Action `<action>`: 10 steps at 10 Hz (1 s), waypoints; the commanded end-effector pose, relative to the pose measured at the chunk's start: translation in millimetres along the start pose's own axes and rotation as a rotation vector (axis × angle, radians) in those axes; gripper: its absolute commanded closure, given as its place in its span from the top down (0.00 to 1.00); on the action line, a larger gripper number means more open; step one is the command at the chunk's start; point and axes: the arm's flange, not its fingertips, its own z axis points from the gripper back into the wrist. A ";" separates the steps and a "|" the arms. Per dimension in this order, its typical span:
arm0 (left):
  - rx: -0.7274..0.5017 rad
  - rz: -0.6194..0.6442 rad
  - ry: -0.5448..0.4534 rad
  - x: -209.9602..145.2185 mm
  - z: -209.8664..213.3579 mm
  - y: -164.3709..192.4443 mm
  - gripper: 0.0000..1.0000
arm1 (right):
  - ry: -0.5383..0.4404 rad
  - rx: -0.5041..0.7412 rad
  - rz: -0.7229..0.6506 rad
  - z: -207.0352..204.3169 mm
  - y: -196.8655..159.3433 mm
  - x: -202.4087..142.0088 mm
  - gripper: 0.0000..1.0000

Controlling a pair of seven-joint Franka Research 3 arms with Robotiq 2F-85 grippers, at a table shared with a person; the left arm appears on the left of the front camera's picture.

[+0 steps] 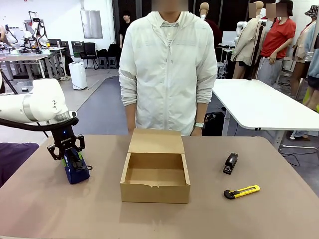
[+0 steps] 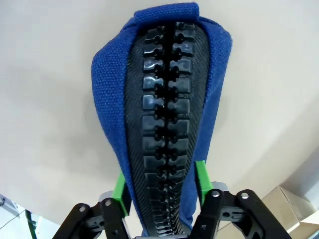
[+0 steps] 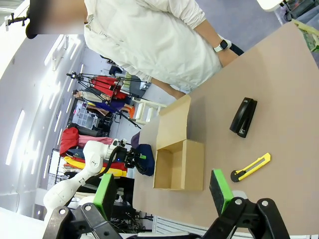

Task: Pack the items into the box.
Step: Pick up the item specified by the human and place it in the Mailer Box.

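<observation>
Snug around blue bundle (image 2: pixel 110 99), left pincer (image 2: pixel 160 172) half-open.

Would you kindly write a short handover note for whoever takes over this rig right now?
Left gripper: low at the left side of the table, fingers either side of the blue bundle, green pads against it. The bundle rests on the table, not lifted.
Right gripper: open, holding nothing, raised above the table.
Box: mid-table, flap lid up, nothing inside.
Stapler: on the table right of the box, untouched. A utility knife lies just in front of it.
Done: nothing packed yet.
Left: bundle, stapler and utility knife into the box.
</observation>
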 end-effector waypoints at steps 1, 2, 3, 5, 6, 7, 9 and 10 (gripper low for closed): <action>0.000 0.009 0.006 1.5 1.8 -0.8 0.00 | -0.017 0.029 0.023 -1.9 1.1 3.1 1.00; -0.004 0.008 0.003 1.4 2.2 0.0 0.00 | -0.017 0.029 0.023 -1.9 1.1 3.1 1.00; -0.004 0.011 0.004 1.6 2.4 -0.1 0.00 | -0.017 0.029 0.023 -1.9 1.1 3.1 1.00; -0.009 0.008 -0.002 2.1 5.7 0.9 0.00 | -0.017 0.029 0.023 -1.9 1.1 3.1 1.00; -0.012 0.000 -0.010 1.9 11.0 1.4 0.00 | -0.017 0.029 0.023 -1.9 1.1 3.1 1.00; -0.017 -0.035 -0.023 0.4 26.5 3.4 0.00 | -0.017 0.029 0.023 -1.9 1.1 3.1 1.00; 0.029 -0.126 -0.157 -10.4 96.2 14.1 0.00 | -0.017 0.029 0.023 -1.9 1.1 3.1 1.00; 0.038 -0.212 -0.161 -19.3 144.7 23.9 0.00 | -0.017 0.029 0.023 -1.9 1.1 3.1 1.00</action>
